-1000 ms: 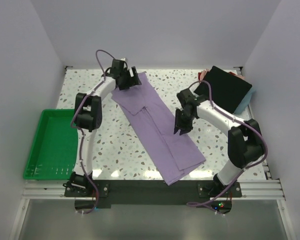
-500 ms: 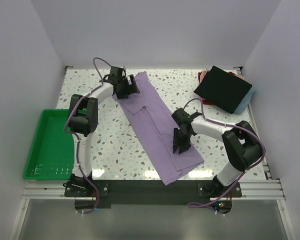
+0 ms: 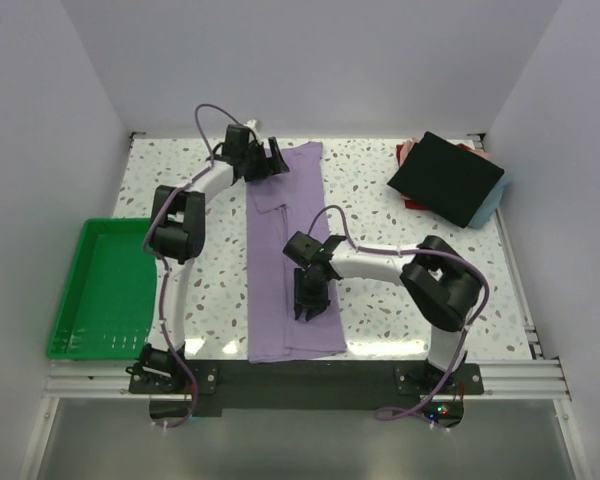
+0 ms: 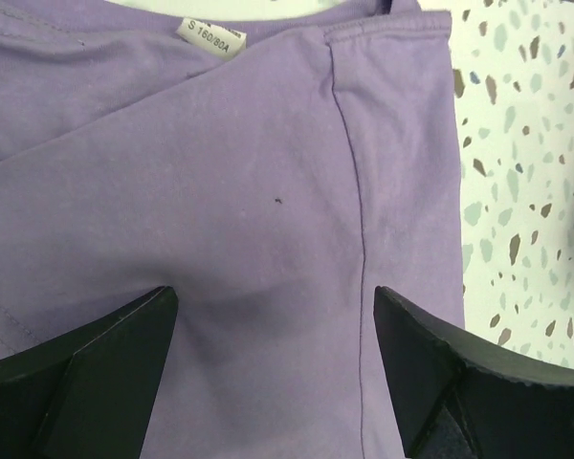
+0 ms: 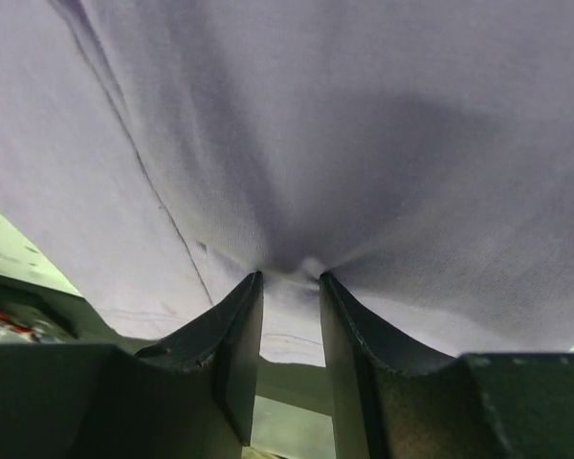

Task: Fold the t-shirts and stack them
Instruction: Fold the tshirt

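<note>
The lavender t-shirt (image 3: 280, 220) lies as a long folded strip running from the far side of the table to the near edge. My left gripper (image 3: 270, 160) is open at its far end, fingertips resting on the cloth (image 4: 220, 172) just below the size label (image 4: 210, 38). My right gripper (image 3: 307, 305) points down onto the strip's near half. Its narrow jaws pinch a small pucker of the lavender cloth (image 5: 364, 124). At the back right lies a stack with a black t-shirt (image 3: 447, 178) on top, red/pink (image 3: 405, 152) and light blue (image 3: 495, 205) edges showing beneath.
A green plastic tray (image 3: 100, 290) sits off the table's left edge. White walls close in the table on three sides. The arm bases stand on the dark rail at the near edge.
The lavender t-shirt has swung from a diagonal lie to straight, front to back. My right gripper moved left and nearer with the cloth; the left gripper shifted slightly right at the collar end.
</note>
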{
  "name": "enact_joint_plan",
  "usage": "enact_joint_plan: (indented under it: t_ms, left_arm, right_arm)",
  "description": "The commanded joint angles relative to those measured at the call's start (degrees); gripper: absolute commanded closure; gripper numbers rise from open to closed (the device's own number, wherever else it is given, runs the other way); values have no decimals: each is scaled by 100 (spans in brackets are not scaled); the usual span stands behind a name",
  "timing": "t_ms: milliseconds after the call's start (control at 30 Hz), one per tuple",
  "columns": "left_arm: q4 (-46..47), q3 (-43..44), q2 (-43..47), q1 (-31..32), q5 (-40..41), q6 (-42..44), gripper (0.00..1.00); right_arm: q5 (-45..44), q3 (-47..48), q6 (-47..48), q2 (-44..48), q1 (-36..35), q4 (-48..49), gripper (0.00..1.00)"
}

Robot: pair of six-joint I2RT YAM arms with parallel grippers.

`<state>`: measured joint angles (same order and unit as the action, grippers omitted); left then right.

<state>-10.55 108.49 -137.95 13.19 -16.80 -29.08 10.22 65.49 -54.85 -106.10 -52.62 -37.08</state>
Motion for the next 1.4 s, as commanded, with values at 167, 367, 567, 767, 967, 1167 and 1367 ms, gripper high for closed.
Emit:
enact_joint_plan:
  t_ms: [167, 367, 567, 767, 967, 1167, 1367]
  left_arm:
    - [386, 620, -1085, -18, -490, 236, 10]
    - [694, 647, -489, 210, -649, 131, 5]
    - [668, 157, 880, 421, -413, 7, 4]
    - [71, -1064, 2900, 614, 334, 271, 4]
    - [-869, -3735, 5158, 957, 1318, 45, 5]
    - [-1915, -6109, 7313, 1537, 1838, -860, 5]
    - [-2926, -7060, 8573, 1731, 2180, -1529, 6]
  right_arm:
    - [-424, 525, -351, -754, -187, 228, 65]
    - [-538, 1008, 228, -324, -187, -229, 64]
    - [-617, 545, 528, 721, -196, -738, 63]
    - [-758, -816, 361, 2012, -187, -757, 62]
    - [-512, -1820, 335, 2498, -248, -47, 60]
    - [-398, -2172, 273, 2682, -407, 342, 60]
    - [-337, -2357, -52, 3034, -486, 596, 59]
